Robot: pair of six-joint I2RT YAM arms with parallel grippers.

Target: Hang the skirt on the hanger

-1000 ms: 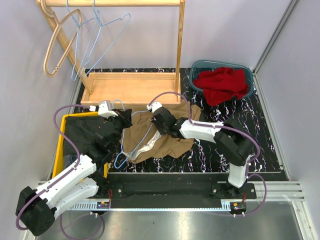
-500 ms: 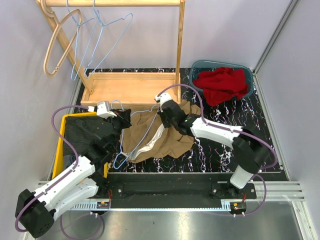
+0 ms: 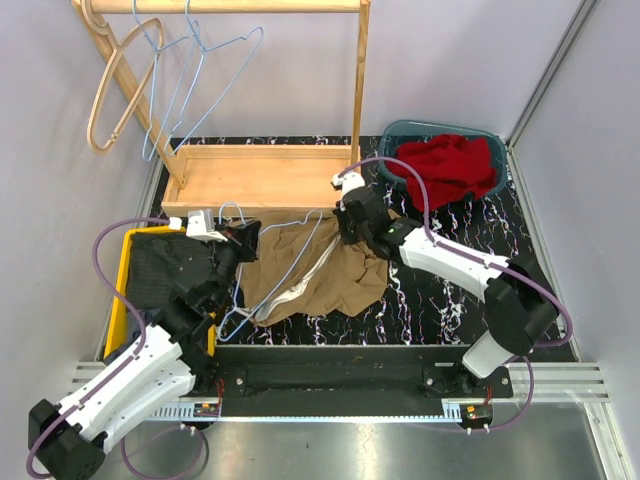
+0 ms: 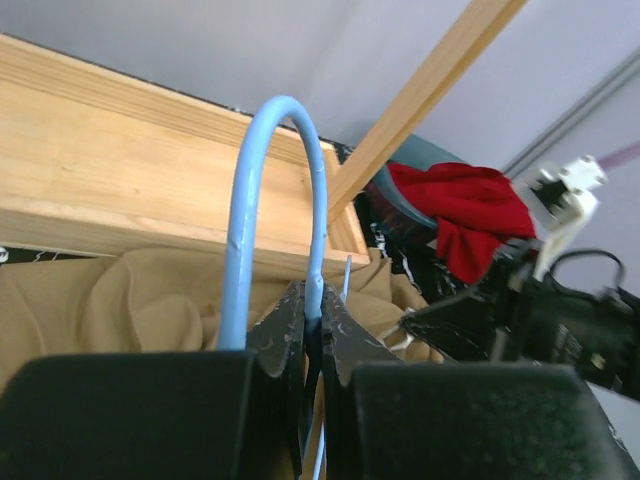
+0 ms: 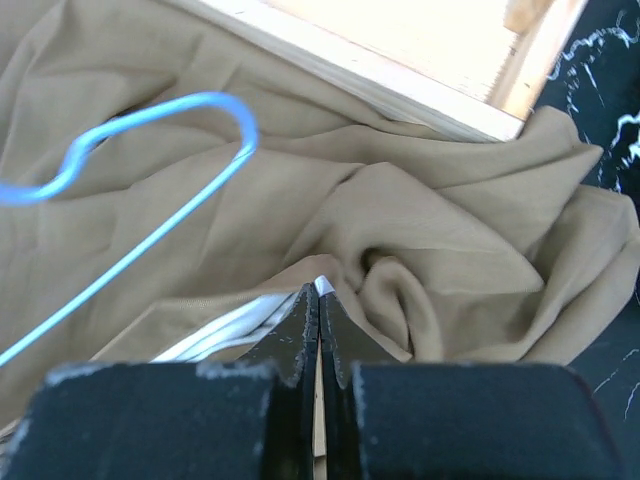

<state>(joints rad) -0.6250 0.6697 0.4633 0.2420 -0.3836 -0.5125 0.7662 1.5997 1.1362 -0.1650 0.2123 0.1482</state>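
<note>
The skirt point(image 3: 335, 280), tan with a pale lining showing at one edge, lies crumpled on the surface point(image 3: 430, 305). Its far edge is against the base of the wooden rack point(image 3: 265, 175).

The hanger point(image 4: 285, 102), blue wire, is held up over the left half of the skirt with its hook pointing toward the rack. None of the skirt is threaded onto it.

The left hand point(image 4: 312, 312) is clamped on the hanger at the foot of the hook, fingers together around the wire. The hook arches up above them.

The right hand point(image 5: 318, 300) is at the skirt's far right part, near the rack's corner post. Its fingers are pressed together on a fold of cloth just where the pale lining shows.

To the right of the rack, a teal bin point(image 3: 400, 132) holds a red cloth point(image 3: 445, 168), apart from the skirt. To the left, a yellow tray point(image 3: 114, 310) holds a dark garment point(image 3: 160, 265) just beside the skirt's left edge.
</note>
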